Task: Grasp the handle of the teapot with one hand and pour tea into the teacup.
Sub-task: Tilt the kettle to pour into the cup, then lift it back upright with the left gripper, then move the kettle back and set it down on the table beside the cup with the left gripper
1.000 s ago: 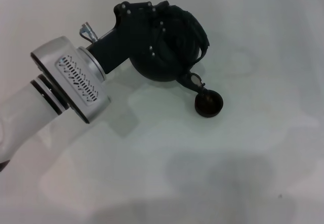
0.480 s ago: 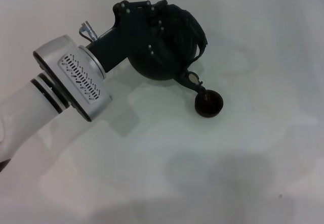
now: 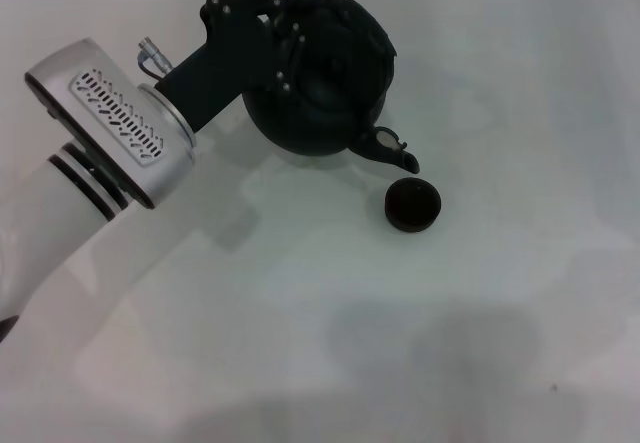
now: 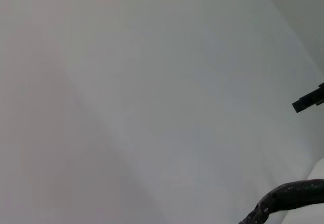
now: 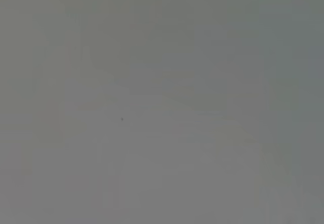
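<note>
The left gripper (image 3: 285, 38) grips the teapot (image 3: 325, 83) by its handle (image 3: 385, 53), spout just beside the teacup (image 3: 412, 205), so pouring looks finished or paused.

One teapot (image 3: 320, 88), one teacup (image 3: 412, 204)

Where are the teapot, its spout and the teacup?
teapot (image 3: 325, 113), head view, on its round black body.
spout (image 3: 385, 143), head view, on its tip.
teacup (image 3: 412, 205), head view, on its dark inside.
</note>
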Controlling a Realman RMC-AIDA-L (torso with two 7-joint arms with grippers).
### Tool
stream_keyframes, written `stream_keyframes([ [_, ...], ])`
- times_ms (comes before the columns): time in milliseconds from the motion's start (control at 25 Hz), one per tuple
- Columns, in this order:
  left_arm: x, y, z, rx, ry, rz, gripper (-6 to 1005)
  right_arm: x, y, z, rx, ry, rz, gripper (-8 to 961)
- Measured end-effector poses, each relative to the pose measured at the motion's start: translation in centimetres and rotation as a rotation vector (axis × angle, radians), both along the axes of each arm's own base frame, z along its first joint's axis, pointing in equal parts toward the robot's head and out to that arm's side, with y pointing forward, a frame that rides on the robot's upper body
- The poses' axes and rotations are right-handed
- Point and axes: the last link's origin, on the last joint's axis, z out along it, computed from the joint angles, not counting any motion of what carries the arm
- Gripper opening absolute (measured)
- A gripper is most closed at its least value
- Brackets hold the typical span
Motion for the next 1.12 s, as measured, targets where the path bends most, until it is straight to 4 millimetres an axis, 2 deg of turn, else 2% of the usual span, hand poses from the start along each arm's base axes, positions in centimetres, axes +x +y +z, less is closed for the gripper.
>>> stream_keyframes([
  [320, -0.5, -0.2, 0.1, -0.069, -0.110, 0.087, 90, 0.0, -0.1, -0.2, -0.004, 0.003, -0.002, 835],
  [520, -1.2, -0.5, 0.6, -0.045, -0.205, 0.176, 90, 0.1, -0.1, -0.2, -0.005, 0.005, -0.005, 835],
  [920, -4.0, -2.9, 1.3, -0.049, -0.477, 0.409, 90, 0.3, -0.3, -0.3, -0.006, 0.007, -0.010, 835],
  [1120, -5.4, -3.5, 0.8, -0.088, -0.509, 0.500, 90, 0.2, -0.3, -0.3, -0.007, 0.008, -0.009, 835],
])
